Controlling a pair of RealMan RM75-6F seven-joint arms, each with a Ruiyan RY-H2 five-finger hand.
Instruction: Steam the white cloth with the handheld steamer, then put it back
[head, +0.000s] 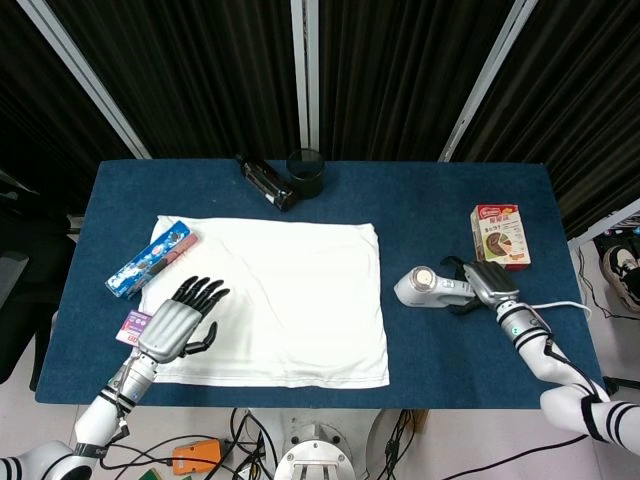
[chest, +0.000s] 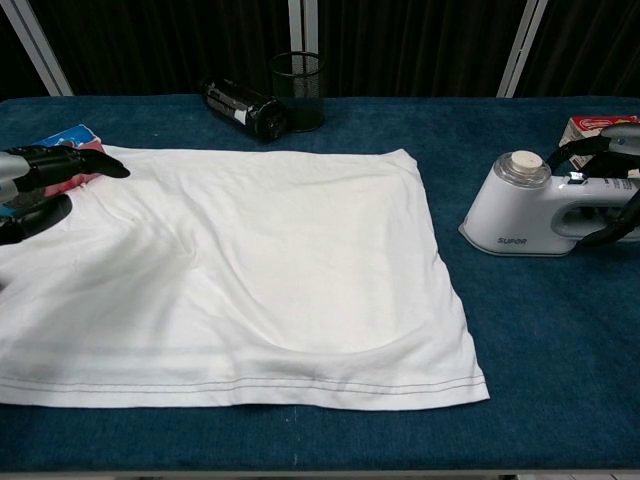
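The white cloth (head: 290, 290) (chest: 250, 270) lies flat on the blue table. The white handheld steamer (head: 424, 288) (chest: 530, 205) stands on the table right of the cloth, apart from it. My right hand (head: 482, 284) (chest: 618, 165) is at the steamer's handle with its dark fingers spread above and below the handle, not closed on it. My left hand (head: 180, 322) (chest: 40, 185) hovers open over the cloth's left edge, fingers straight and holding nothing.
A black bottle (head: 265, 181) lies and a mesh cup (head: 305, 172) stands behind the cloth. A red box (head: 500, 236) lies just behind the steamer. A blue packet (head: 148, 259) and a small purple packet (head: 133, 325) lie left of the cloth. The steamer's cord (head: 560, 305) trails right.
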